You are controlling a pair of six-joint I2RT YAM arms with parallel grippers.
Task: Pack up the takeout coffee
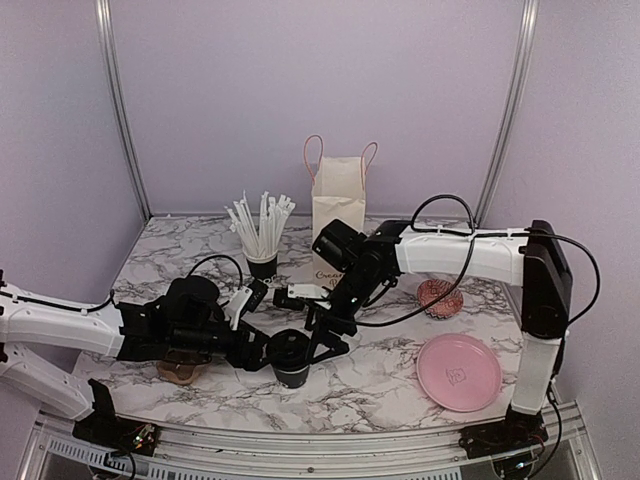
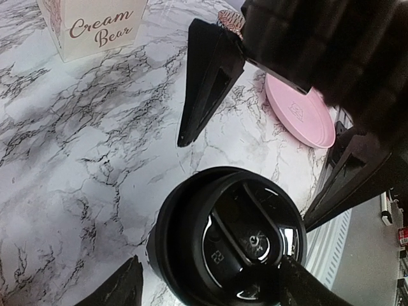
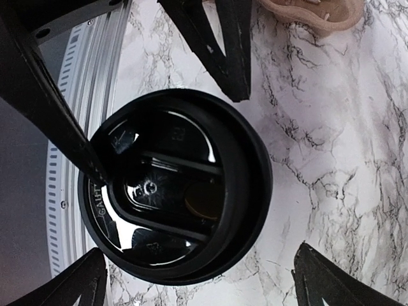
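**Lidded cup on the table, both grippers open around it**

Top external: the takeout coffee cup (image 1: 292, 368) stands on the marble table (image 1: 385, 390) with its lid (image 1: 290, 346) on top. The Cream Bear paper bag (image 1: 338, 210) stands behind the cup, well apart from it. The cup of white straws (image 1: 262, 250) is behind the coffee cup and to its left. The cardboard cup tray (image 1: 180, 372) lies to its left, partly under the left arm, and the pink plate (image 1: 458, 372) lies to its right. The left gripper (image 1: 268, 352) meets the cup from the left and the right gripper (image 1: 325, 338) from behind and right.

Left wrist: the left gripper's jaws are spread wide on either side of the cup. One finger (image 2: 299, 287) overlaps the cup wall and may touch it, while the other (image 2: 121, 287) stands apart. The right gripper is even wider, straddling the cup from the far side.

Right wrist: the lid fills the middle of the view. The right gripper's own fingers (image 3: 70, 287) are parted well clear of the cup. One left finger (image 3: 44, 108) lies against the lid's rim. The lid looks slightly off-centre, and I cannot tell whether it is snapped down.

Progress: capping seems done or nearly done. Neither gripper holds the cup, so gripping it and carrying it to the bag are probably what is left.
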